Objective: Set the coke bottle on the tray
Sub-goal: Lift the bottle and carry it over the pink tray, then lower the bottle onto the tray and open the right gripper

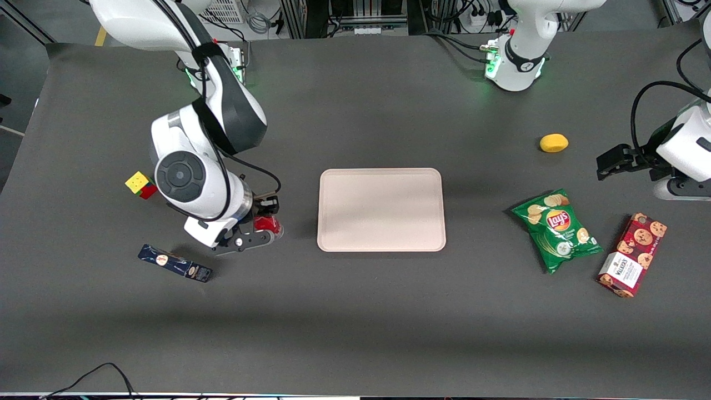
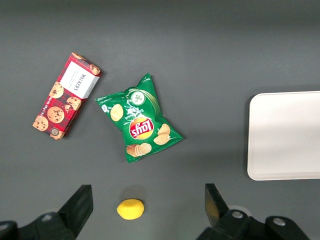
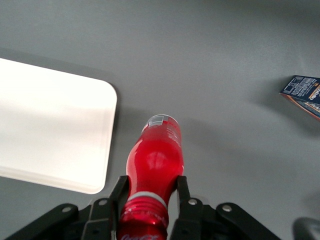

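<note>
With its black fingers (image 3: 183, 200) clamped on either side of the neck, the right arm's gripper (image 3: 151, 197) grasps the small red-labelled coke bottle (image 3: 155, 162).

Nearest the front camera lies a dark blue box (image 1: 175, 263); past the fingertips the bottle's clear base (image 3: 162, 121) points over grey table (image 1: 355, 311), just beside the large pale pink-beige tray (image 1: 381, 209), apart from its rim.

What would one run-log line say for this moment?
gripper: shut on red-capped coke bottle | bottle: beside pale pink tray, not on it | tray: bare
</note>
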